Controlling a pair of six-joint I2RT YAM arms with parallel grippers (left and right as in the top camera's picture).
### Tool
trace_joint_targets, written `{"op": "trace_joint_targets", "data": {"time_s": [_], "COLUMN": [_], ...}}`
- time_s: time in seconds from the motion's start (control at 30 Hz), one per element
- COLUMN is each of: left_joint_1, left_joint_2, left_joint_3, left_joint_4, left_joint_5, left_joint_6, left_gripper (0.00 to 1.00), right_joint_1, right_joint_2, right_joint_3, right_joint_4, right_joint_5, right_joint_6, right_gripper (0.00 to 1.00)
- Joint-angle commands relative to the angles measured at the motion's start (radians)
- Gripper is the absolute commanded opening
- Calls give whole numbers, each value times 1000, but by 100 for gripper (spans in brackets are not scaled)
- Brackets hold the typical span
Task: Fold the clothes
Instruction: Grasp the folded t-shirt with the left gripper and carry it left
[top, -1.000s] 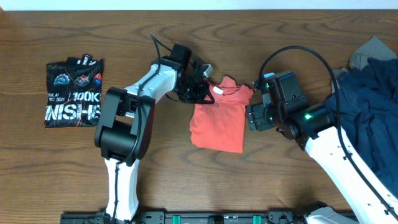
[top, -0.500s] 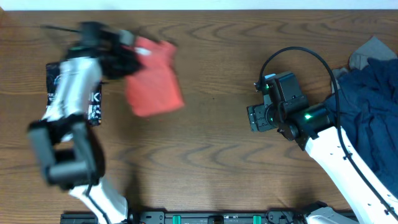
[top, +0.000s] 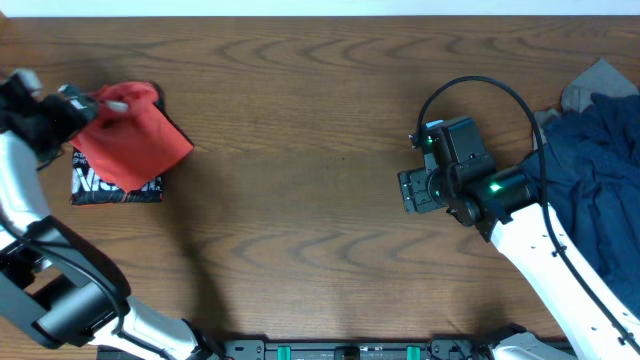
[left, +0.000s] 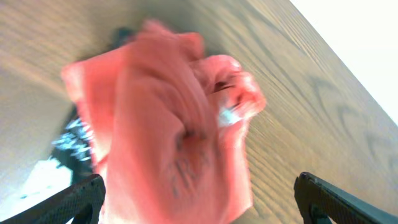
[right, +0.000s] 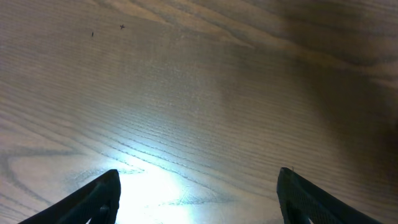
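Checking my feeds: the left hand (top: 68, 106) is way out at the far left edge of the worktop (top: 300, 120), and on its wrist cam the fingers (left: 84, 198) are spread wide, one in each bottom corner, not pinching anything as far as I can see. The red shirt (top: 132, 145) shows up pretty blurry right in front of that hand (left: 199, 182), all bunched up (left: 168, 124). From overhead it's draped across the top of a folded black shirt (top: 112, 190) with white print, covering most of it, and its crumpled upper corner sits right against the left hand. The right hand (top: 410, 190) is over on the right half, well apart from all that. Its fingers (right: 99, 198) are spread too, with only bare, brightly lit wood grain between them (right: 198, 186). Behind that arm, at the right edge, there's a heap of navy clothes (top: 600, 170) with a grey piece (top: 592, 88) poking out at the top.
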Motion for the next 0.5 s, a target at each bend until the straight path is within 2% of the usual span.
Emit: {"op": "trace_joint_targets", "data": {"time_s": [0.0,0.2,0.47], "left_joint_1": [24,-14,-219], "left_joint_2": [7,7,8], "left_joint_3": [5,5,1], "left_joint_4": [-11,-15,-48], "left_joint_5": [-3,4,56], "left_joint_6": [-109,-112,-85], "left_gripper": [98,98,98], "right_joint_1": [4,4,4], "right_joint_2": [-12,-12,-12], "right_joint_3": [8,7,7], "right_joint_4": [-3,-5,11], "right_joint_5": [10,10,10], "right_joint_6": [14,22,34], "right_gripper": [79,79,83]}}
